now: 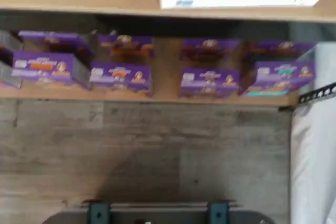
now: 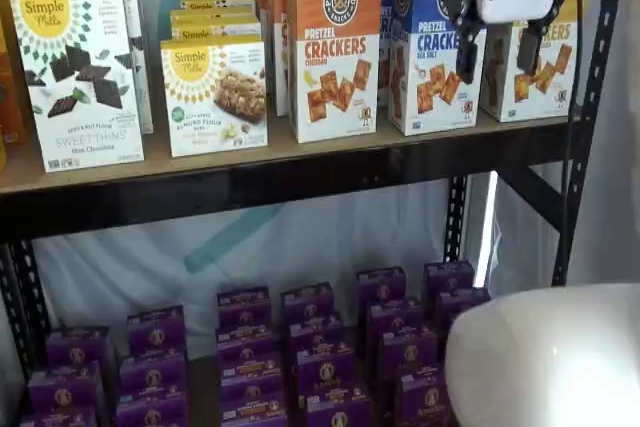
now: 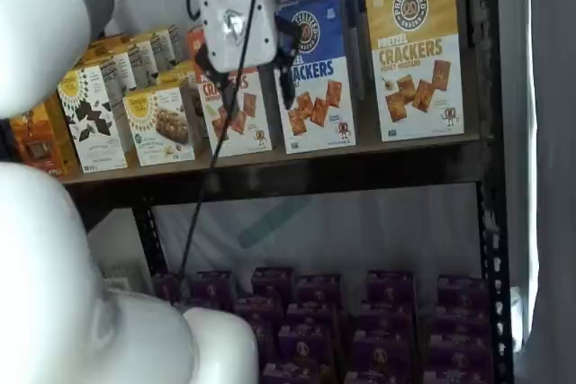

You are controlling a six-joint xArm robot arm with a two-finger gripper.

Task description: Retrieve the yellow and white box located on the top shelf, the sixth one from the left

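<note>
"Fingers (image 3: 243, 78) were wide apart, with nothing between them. Did you see that?"

"Yes. Two black fingers hung under the white body, out in front of the boxes, not touching any."

"Where was the yellow and white box (image 3: 416, 51)?"

"On the top shelf (image 3: 270, 168), at the far end by the black post. It stood up straight, just beside the blue cracker box (image 3: 317, 74)."

"So what should the arm do?"

"I think it had to slide over toward that end, line up square with the yellow and white box, and go in with one finger on each side. It should stay clear of the blue one and the post."

"Could you see everything?"

"No. In a shelf view the white body covered much of that box (image 2: 555, 52). The wrist view was blurry and showed mostly purple boxes (image 1: 210, 74) lower down. I couldn't tell how many boxes stood behind the front one."
</note>
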